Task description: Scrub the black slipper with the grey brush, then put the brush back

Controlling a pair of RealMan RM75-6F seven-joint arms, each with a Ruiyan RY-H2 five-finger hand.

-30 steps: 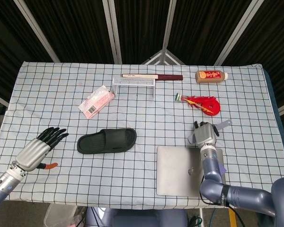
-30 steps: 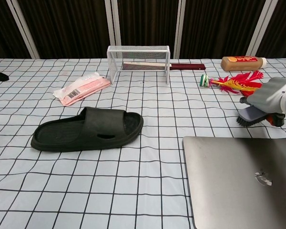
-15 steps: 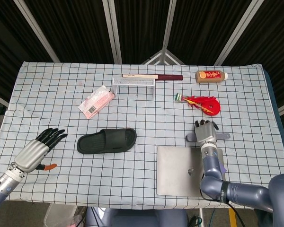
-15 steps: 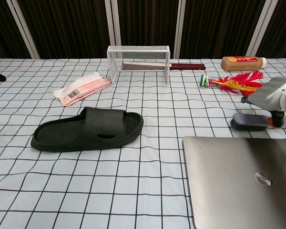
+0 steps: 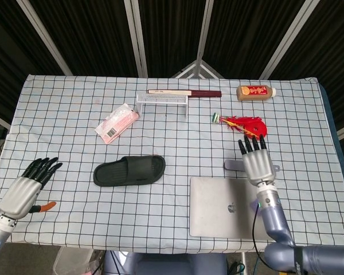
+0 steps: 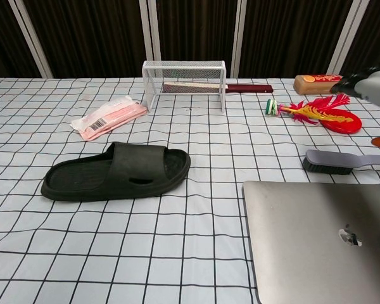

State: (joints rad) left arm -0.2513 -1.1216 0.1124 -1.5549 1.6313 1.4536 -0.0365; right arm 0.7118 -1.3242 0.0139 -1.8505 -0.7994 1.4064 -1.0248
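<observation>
Both hands' fingers spread, holding nothing; grey brush (image 6: 342, 161) lies beside laptop (image 6: 316, 240).

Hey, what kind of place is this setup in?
Probably a robot test bench, not a home: a table with a checked cloth, black curtains on metal poles behind it, and unrelated props like a slipper and laptop.

The right hand (image 5: 257, 162) lets go of the grey brush (image 6: 346, 161), which now lies flat on the table beside the laptop (image 6: 316, 237); its fingers open and lift. The left hand (image 5: 26, 188) draws back toward the table edge.
</observation>
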